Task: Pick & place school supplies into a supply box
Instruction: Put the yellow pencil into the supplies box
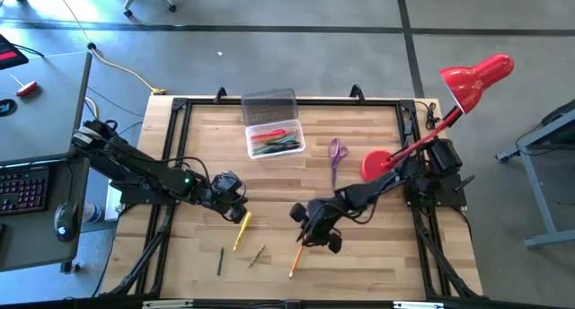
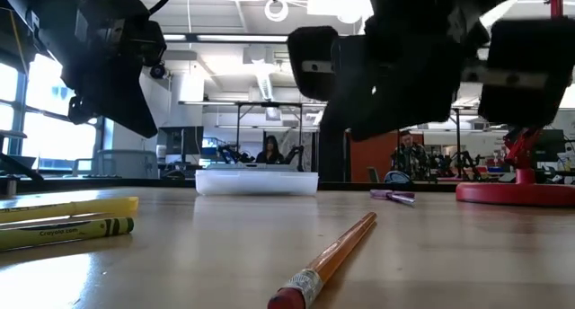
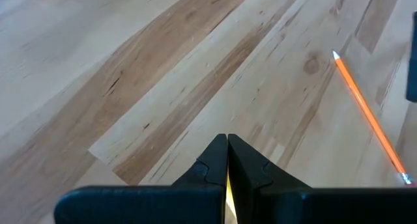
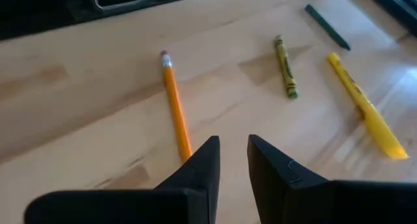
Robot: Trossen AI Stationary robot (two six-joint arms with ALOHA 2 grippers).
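The clear supply box (image 1: 275, 139) stands on the table's far middle, its lid (image 1: 269, 105) open behind it and several pens inside. The purple scissors (image 1: 336, 154) lie to its right. An orange pencil (image 4: 174, 101), a green crayon (image 4: 285, 66), a yellow highlighter (image 4: 365, 111) and a dark green pencil (image 4: 328, 27) lie flat on the near middle. My right gripper (image 4: 232, 142) hovers open by a narrow gap over the pencil's tip, holding nothing. My left gripper (image 3: 227, 140) is shut, hovering just beyond the highlighter (image 1: 243, 230); a sliver of yellow shows through its fingers.
A red desk lamp stands at the right, its base (image 1: 376, 163) on the table and its head (image 1: 474, 78) beyond the far right corner. A black frame (image 1: 287, 101) edges the table. People sit in the room far behind.
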